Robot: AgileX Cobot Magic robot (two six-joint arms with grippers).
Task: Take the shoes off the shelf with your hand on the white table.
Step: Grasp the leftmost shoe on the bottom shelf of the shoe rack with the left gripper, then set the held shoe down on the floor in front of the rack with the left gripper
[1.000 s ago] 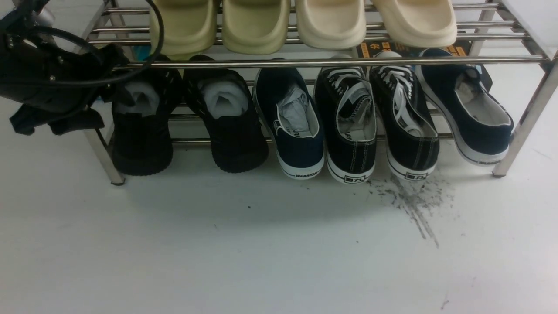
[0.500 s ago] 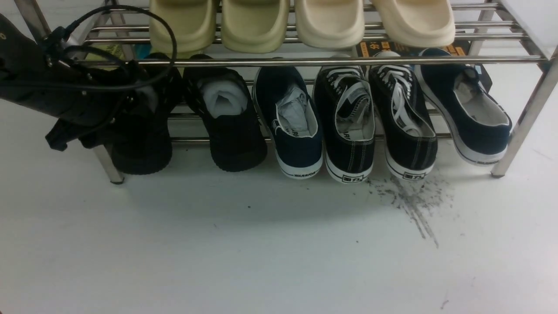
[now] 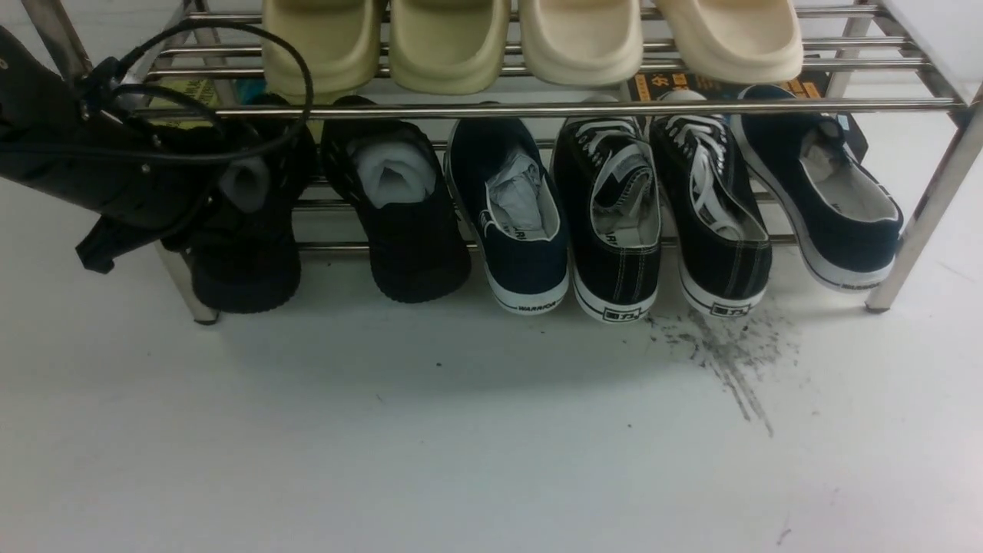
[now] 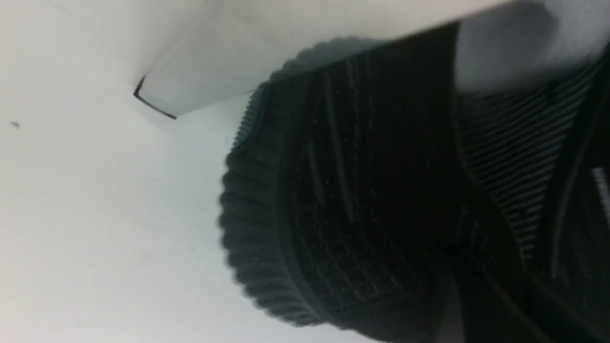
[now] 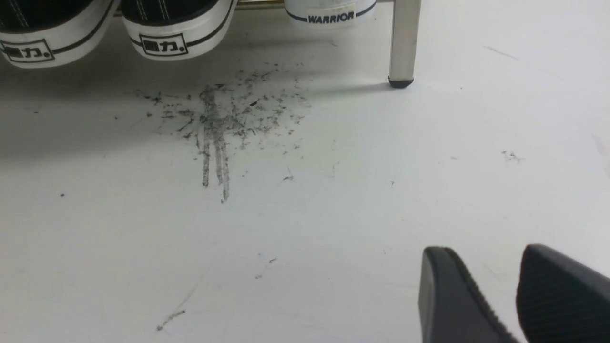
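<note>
A wide stretch of white table [image 3: 461, 445] is lying open in front of the shelf [image 3: 553, 109], marked only by dark scuff marks [image 3: 729, 353] ahead of the shelf's right half. Overhead room is tighter: the shelf's upper front rail is running just above the lower tier. The shelf's left front leg is standing just beside the end shoe [image 3: 249, 269].

The left claw [image 3: 192, 203] is sitting at the shelf's left end, right at that shoe's collar beside its white stuffing [image 3: 244, 184]. Black on black is hiding the fingers, so I cannot tell how wide it is standing or whether it is gripping. Its cable [image 3: 303, 84] is looping up across the upper rail. The right claw [image 5: 495, 259] is hanging over the table out from the shelf's right front leg, fingers slightly parted with only table showing between them.

The end shoe and the second shoe [image 3: 418, 246] next along the shelf are lying with long axes running front to back across the rails. Their heels are jutting past the lower front rail and their toes are pointing toward the shelf's back.
</note>
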